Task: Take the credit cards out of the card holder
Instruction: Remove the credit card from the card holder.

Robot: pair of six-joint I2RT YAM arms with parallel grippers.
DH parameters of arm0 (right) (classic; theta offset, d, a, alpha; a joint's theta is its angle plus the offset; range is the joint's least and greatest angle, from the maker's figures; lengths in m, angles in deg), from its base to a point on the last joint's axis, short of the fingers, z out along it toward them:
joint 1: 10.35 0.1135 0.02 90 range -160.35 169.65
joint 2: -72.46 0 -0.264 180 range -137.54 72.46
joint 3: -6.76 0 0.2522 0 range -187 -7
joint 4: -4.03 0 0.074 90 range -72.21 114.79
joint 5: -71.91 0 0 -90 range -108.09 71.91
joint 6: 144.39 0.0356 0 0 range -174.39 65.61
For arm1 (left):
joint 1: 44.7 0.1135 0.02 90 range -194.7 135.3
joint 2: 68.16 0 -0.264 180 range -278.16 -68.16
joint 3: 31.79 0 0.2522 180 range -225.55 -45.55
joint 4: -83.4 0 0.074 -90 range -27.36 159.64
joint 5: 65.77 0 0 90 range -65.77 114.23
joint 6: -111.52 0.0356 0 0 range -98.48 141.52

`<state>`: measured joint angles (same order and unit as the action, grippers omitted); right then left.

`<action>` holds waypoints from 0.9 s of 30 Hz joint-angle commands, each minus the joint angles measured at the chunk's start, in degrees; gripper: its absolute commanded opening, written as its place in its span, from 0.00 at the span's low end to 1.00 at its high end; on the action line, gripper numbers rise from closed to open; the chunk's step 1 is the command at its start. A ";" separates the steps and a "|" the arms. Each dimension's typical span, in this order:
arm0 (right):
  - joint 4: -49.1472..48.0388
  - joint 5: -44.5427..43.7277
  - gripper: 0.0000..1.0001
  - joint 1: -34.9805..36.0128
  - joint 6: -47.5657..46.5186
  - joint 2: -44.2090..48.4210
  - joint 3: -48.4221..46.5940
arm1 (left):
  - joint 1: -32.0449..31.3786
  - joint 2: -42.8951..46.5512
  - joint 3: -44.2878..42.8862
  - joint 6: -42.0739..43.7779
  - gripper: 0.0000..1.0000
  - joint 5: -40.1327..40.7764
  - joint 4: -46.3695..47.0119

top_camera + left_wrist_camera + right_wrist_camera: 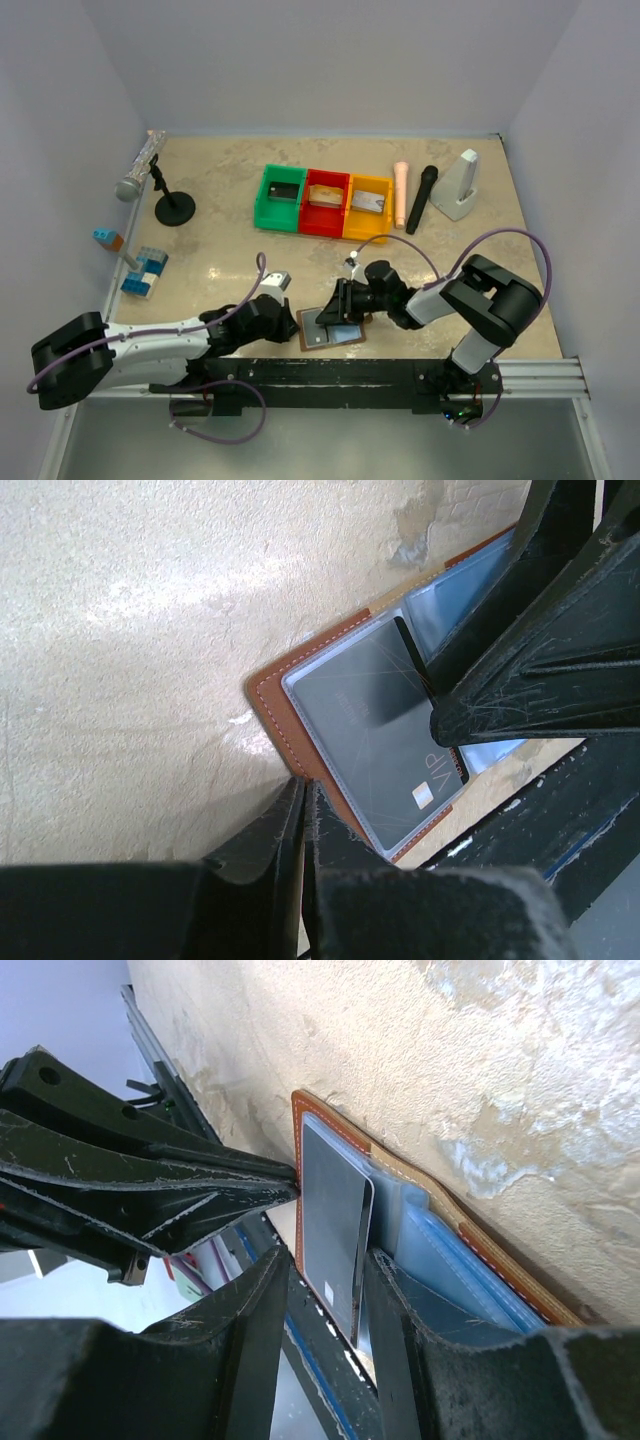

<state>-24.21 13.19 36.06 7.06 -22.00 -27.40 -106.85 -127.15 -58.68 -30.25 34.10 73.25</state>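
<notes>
Card holder (340, 335) is lying open, grey-blue lining up, on the table (220, 270), with both arms reaching in on it. Left gripper (303, 788) is coming at the holder's left corner, jaws drawn almost together. The tips are sitting right at the stitched brown edge (272, 702) and seem to be nipping it, though the wrist view is too tight to be sure. Right gripper (328, 1260) is working from the holder's right side, jaws standing partway apart around the dark grey card (365, 730), not yet gripping it. That card is sticking partly out of the clear sleeve, one end raised off the holder's left panel and the other tucked in. In the right wrist view the card (335, 1215) is running between the two black fingers (250, 1330), tilting up from the lining. Beyond the holder, well apart from it, three bins are sitting in a row. The green bin (268, 208) is holding a dark card (285, 190), the red bin (322, 222) a tan card (327, 194), and the yellow bin (362, 228) a silvery card (371, 203).
</notes>
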 commanded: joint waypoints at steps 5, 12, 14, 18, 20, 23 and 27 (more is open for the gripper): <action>1.83 1.05 0.41 -0.18 -2.48 -0.90 -2.18 | -0.25 -5.70 -0.67 1.23 0.00 -2.13 1.57; 0.95 3.77 0.41 -0.01 -2.39 -3.10 -4.20 | -0.25 -6.41 -0.50 1.23 0.00 -2.75 2.80; 0.87 4.31 0.41 0.08 -2.30 -3.37 -4.38 | -0.25 -6.50 -0.50 1.14 0.00 -2.75 2.89; 1.13 4.75 0.41 0.08 -2.56 -2.32 -4.21 | -0.25 -6.23 -0.15 0.71 0.00 -2.49 2.80; 3.14 4.22 0.41 0.08 -3.26 -0.65 -3.77 | -0.25 -6.06 0.03 0.18 0.00 -1.79 2.01; 9.37 2.82 0.40 -0.01 -5.72 4.00 -4.12 | -0.25 -6.15 -0.15 -0.52 0.00 -0.82 0.43; 16.23 1.32 0.39 -0.01 -8.10 7.96 -4.73 | -0.25 -6.50 0.38 -1.58 0.00 -0.20 -0.19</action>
<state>-15.03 15.51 35.36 2.82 -18.02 -30.35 -106.85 -131.84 -59.60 -30.64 33.64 77.86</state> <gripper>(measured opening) 0.402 0.012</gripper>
